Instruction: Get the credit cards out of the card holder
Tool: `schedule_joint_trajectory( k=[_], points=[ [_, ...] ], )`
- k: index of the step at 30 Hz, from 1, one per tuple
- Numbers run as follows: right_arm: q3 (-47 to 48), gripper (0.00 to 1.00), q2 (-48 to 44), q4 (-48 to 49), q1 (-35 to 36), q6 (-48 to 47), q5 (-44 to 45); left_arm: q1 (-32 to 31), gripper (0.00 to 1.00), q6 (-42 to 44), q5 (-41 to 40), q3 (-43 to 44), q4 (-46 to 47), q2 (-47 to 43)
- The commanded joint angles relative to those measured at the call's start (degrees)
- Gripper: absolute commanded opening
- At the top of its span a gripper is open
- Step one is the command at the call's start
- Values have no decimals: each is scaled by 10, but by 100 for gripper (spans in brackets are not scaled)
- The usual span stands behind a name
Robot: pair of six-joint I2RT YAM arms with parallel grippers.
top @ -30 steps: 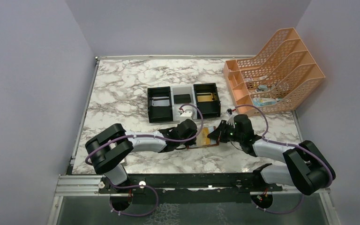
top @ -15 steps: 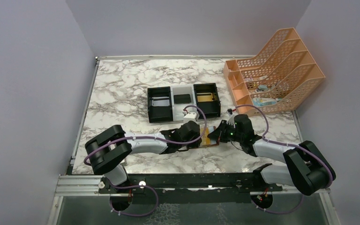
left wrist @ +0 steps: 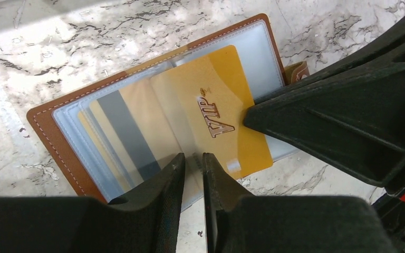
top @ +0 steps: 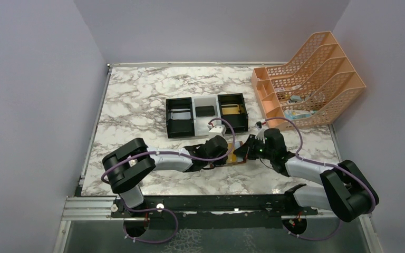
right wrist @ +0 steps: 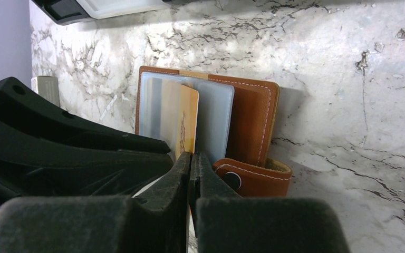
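Moved since earlier: my left arm (top: 169, 158) has slid right along the tabletop (top: 137, 100), bringing its wrist closer to the card holder (left wrist: 43, 130); my right arm (top: 306, 168) has held its place.
Card holder: lies open and flat on the marble between my two wrists, near the front edge, with its snap tab (right wrist: 250, 179) toward the right arm.
Credit cards: a gold card (left wrist: 211, 100) sticks partly out of the clear sleeves (left wrist: 258, 58); others, one with a grey stripe (left wrist: 126, 132), are still tucked in.
Left jaws: a narrow gap, set astride the near short edge of the gold card; I cannot tell whether they bite yet.
Right jaws: pressed together perhaps with something thin between them, tips down at the holder's right side by the tab.
Key relation: the gold card lies directly ahead of my left jaws, its long axis running almost straight away from them. My right arm is better placed to draw it, probably out toward the right.
Surface: smooth veined marble; I expect the holder to skate if it is not pinned.
Room: the three-bin tray (top: 168, 118) sits just beyond, the orange file rack (top: 316, 68) far right, and walls stand on three sides.
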Motion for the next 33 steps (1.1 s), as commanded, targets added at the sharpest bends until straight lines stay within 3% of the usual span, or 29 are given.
schedule_joint_trajectory(
  k=[1, 25, 33],
  points=[
    [-6, 2, -14, 0, -3, -16, -12, -2, 22, -4, -32, -9, -53, -11],
    [-19, 24, 27, 67, -3, 16, -44, -3, 11, 9, -27, -10, -56, 5],
    [0, 24, 64, 75, -5, 11, -47, -4, 10, 12, -25, -12, -56, 4]
  ],
)
